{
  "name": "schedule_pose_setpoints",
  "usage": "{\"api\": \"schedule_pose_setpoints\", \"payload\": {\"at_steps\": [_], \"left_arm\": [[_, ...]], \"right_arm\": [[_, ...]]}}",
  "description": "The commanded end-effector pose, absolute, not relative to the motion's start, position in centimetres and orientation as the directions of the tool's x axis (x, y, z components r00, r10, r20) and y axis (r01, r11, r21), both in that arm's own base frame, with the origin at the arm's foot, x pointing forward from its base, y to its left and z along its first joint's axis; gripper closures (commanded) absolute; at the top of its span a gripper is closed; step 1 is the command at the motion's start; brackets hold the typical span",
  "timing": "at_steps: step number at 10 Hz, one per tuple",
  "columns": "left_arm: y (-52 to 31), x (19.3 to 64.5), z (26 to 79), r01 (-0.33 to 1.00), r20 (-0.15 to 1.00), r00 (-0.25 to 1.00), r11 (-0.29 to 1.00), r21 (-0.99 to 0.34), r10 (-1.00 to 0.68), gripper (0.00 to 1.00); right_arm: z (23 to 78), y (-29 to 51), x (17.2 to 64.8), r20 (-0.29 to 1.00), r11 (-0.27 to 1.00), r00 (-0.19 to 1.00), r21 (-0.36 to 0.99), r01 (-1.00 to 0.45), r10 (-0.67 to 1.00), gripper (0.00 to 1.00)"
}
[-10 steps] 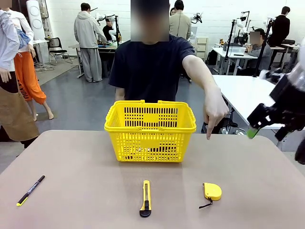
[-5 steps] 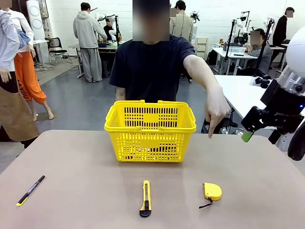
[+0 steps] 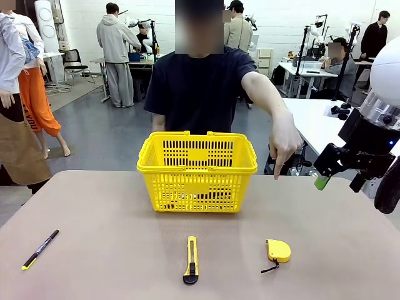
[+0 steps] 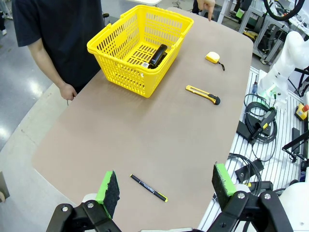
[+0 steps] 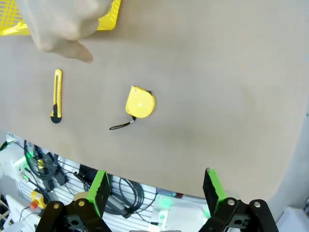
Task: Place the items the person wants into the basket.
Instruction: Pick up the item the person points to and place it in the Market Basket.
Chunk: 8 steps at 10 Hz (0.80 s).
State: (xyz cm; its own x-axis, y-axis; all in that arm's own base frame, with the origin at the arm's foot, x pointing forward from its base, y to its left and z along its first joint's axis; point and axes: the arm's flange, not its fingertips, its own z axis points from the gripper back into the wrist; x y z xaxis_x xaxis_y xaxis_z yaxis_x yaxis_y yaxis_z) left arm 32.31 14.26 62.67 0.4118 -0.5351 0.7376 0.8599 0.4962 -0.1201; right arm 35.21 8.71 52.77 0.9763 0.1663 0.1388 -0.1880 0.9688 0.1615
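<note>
A yellow tape measure (image 3: 278, 250) (image 5: 140, 102) (image 4: 212, 57) with a black strap lies on the table's near right. The person's hand (image 3: 282, 150) (image 5: 60, 24) points a finger down above it. The yellow basket (image 3: 197, 169) (image 4: 104, 54) (image 5: 110, 20) stands at mid-table in front of the person, with a black stapler (image 4: 157, 55) lying inside. My right gripper (image 3: 339, 177) (image 5: 154, 186) hangs open and empty in the air over the table's right edge, to the right of the hand and above the tape measure. The left gripper (image 4: 165, 182) is open and empty, high over the table's left end.
A yellow-and-black utility knife (image 3: 191, 259) (image 4: 203, 94) (image 5: 57, 95) lies near the front edge at the middle. A thin black pen (image 3: 40, 249) (image 4: 148, 187) with a yellow end lies at the near left. Cables (image 5: 120, 191) hang below the table's front edge.
My right arm has come further in from the right, and its gripper has dropped a little and shifted left toward the table. The person's pointing hand has held its place.
</note>
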Motion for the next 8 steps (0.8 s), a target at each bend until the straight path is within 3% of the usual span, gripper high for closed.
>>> {"api": "schedule_pose_setpoints", "payload": {"at_steps": [1, 2, 8], "left_arm": [[14.3, 32.3, 62.6, 0.868, 0.741, 0.398, 0.483, -0.114, -0.540, 0.00], [14.3, 32.3, 62.6, 0.868, 0.741, 0.398, 0.483, -0.114, -0.540, 0.00], [14.3, 32.3, 62.6, 0.868, 0.741, 0.398, 0.483, -0.114, -0.540, 0.00]], "right_arm": [[52.3, 8.9, 35.2, 0.132, 0.972, 0.978, 0.153, -0.181, 0.161, 0.00], [52.8, 8.7, 35.2, 0.139, 0.969, 0.976, 0.162, -0.188, 0.166, 0.00], [43.8, 16.0, 35.1, 0.141, 0.982, 0.988, 0.166, -0.087, 0.064, 0.00]]}}
